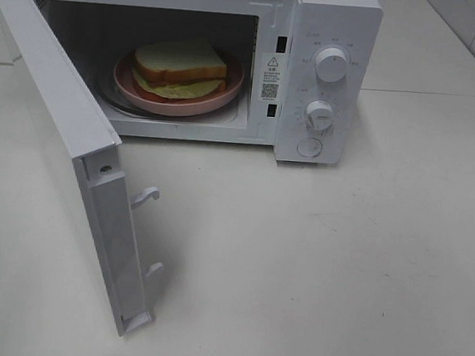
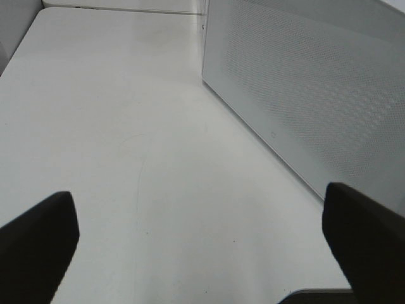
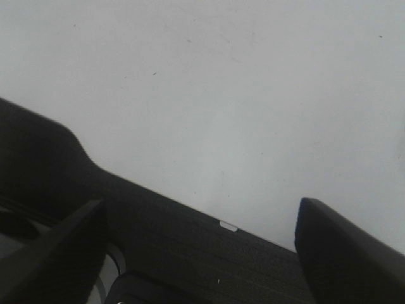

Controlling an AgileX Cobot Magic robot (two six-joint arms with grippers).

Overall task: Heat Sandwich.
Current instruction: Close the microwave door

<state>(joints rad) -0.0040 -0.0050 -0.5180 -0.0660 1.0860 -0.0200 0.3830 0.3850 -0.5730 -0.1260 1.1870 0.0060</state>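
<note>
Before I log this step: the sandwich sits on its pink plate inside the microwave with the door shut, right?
No: the door stands wide open, as the exterior high view shows. The sandwich does sit on its pink plate inside the microwave.

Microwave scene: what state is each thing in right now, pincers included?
microwave: door swung wide open
pink plate: inside the microwave
sandwich: lying on the pink plate
upper knob: setting unreadable
lower knob: setting unreadable
left pincer: open, empty
right pincer: open, empty
</note>
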